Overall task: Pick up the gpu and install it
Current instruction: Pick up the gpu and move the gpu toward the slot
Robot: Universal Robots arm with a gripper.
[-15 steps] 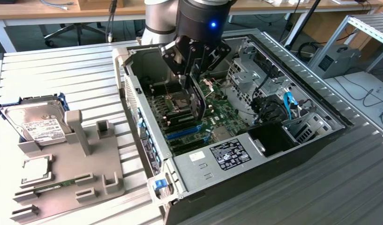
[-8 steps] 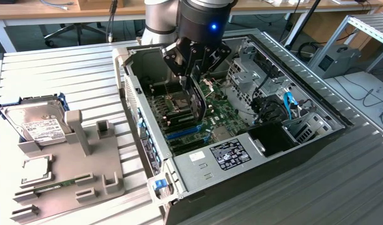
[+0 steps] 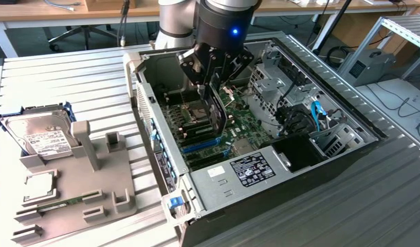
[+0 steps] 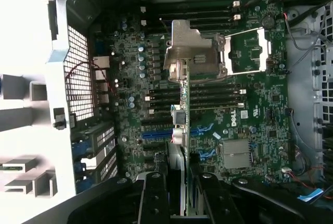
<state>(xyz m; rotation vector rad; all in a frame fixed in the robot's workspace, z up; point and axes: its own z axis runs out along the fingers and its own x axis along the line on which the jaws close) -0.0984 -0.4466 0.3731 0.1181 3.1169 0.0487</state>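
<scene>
The open computer case (image 3: 151, 118) lies on its side with the green motherboard (image 4: 250, 120) facing up. My gripper (image 3: 217, 95) is lowered into the case and shut on the gpu (image 3: 222, 118), a thin black card held on edge just above the board. The wrist view looks along the card's narrow edge (image 4: 183, 109), which is clamped between my two black fingers (image 4: 154, 198). The card hangs over the area of the blue expansion slots (image 4: 156, 134); I cannot tell whether its lower edge touches the board.
A grey parts fixture (image 3: 93, 154) stands at the exterior view's left, holding a silver hard drive (image 3: 41, 136) and a green memory stick (image 3: 59, 203). The drive cage (image 3: 278, 82) and cables (image 3: 316, 113) crowd the case's right side. An open CPU socket (image 4: 244, 52) is on the board.
</scene>
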